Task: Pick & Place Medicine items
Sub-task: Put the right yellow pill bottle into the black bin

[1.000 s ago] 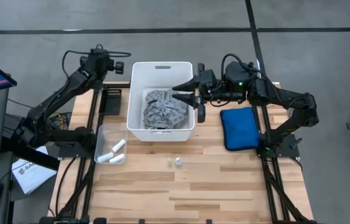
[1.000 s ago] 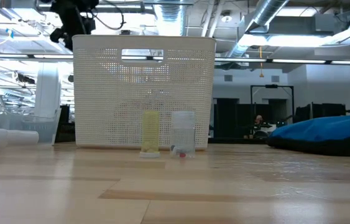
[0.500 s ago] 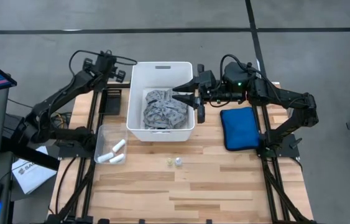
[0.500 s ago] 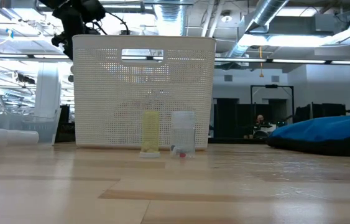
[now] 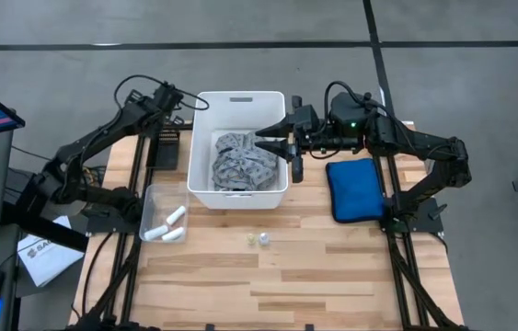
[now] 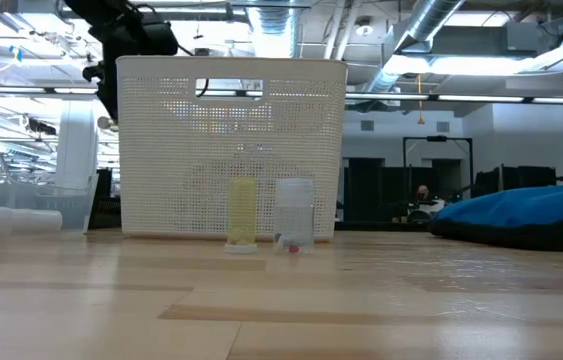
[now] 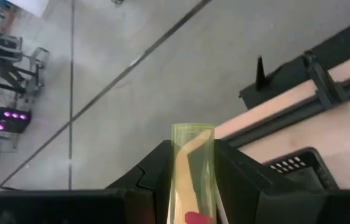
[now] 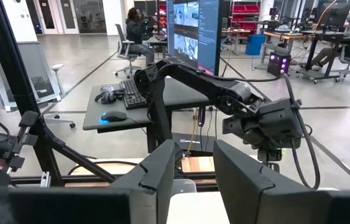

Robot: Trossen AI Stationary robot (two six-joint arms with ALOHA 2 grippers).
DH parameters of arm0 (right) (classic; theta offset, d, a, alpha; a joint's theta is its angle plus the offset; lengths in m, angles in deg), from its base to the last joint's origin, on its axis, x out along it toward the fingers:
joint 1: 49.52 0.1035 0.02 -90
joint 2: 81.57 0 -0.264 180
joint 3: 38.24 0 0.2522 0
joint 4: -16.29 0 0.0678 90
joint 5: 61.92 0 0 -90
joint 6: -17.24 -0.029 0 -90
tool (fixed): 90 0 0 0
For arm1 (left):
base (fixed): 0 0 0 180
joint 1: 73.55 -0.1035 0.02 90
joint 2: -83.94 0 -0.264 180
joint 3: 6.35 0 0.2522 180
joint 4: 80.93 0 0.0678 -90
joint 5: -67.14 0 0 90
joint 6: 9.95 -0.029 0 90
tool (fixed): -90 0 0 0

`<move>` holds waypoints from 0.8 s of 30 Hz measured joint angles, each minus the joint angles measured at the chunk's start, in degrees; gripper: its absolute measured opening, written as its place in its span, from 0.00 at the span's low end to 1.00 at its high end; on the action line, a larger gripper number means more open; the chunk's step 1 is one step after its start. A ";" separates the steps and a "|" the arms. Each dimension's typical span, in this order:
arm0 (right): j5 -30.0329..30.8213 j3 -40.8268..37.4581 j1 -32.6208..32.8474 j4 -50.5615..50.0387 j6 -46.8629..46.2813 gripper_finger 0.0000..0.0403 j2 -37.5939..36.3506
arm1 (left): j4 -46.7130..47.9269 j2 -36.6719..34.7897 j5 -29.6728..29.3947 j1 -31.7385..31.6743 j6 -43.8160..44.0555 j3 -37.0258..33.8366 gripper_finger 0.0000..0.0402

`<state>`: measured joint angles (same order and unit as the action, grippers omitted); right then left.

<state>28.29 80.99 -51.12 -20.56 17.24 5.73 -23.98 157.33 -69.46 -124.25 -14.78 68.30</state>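
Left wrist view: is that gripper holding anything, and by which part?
Yes. The left gripper is shut on a yellow-green tube, pinched by its sides between the fingers; its open end sticks out past them.

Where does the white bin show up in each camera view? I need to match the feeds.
High view: white bin at top centre, between the arms.
Low view: its perforated wall fills the centre-left.
Left wrist view: not in it; the left gripper holds a yellowish tube.
Right wrist view: probably the white patch at the bottom edge.
Shared landmark: the left arm, next to the bin.
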 joint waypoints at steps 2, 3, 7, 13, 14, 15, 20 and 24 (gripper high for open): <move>0.00 0.00 0.00 -0.10 0.01 0.27 0.00 | -0.07 0.20 0.21 0.00 0.58 -1.33 0.25; 0.00 0.00 0.00 -0.24 0.01 0.27 0.00 | -0.36 0.24 0.73 0.00 0.78 -2.42 0.25; 0.00 0.00 0.00 -0.93 0.01 0.27 0.00 | -2.16 0.24 3.05 0.77 3.17 -7.93 0.25; 0.00 0.00 0.00 -1.08 0.01 0.27 0.00 | -4.35 0.22 0.38 3.01 5.14 -12.28 0.25; 0.00 0.00 0.00 -1.08 0.01 0.27 0.00 | -4.76 0.22 -0.25 3.20 5.10 -12.73 0.25; 0.00 0.00 0.00 -1.08 0.01 0.27 0.00 | -5.00 0.22 -0.75 3.35 5.05 -13.18 0.25; -0.17 0.00 0.01 -1.23 0.01 0.27 0.00 | -6.50 0.20 -1.78 3.95 4.79 -15.13 0.25; -0.17 0.00 0.00 -1.40 0.01 0.27 0.00 | -8.46 0.18 -1.90 4.42 3.75 -17.95 0.25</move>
<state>28.11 80.99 -51.12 -21.97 17.25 5.73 -32.44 157.50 -71.36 -119.83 -11.03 50.35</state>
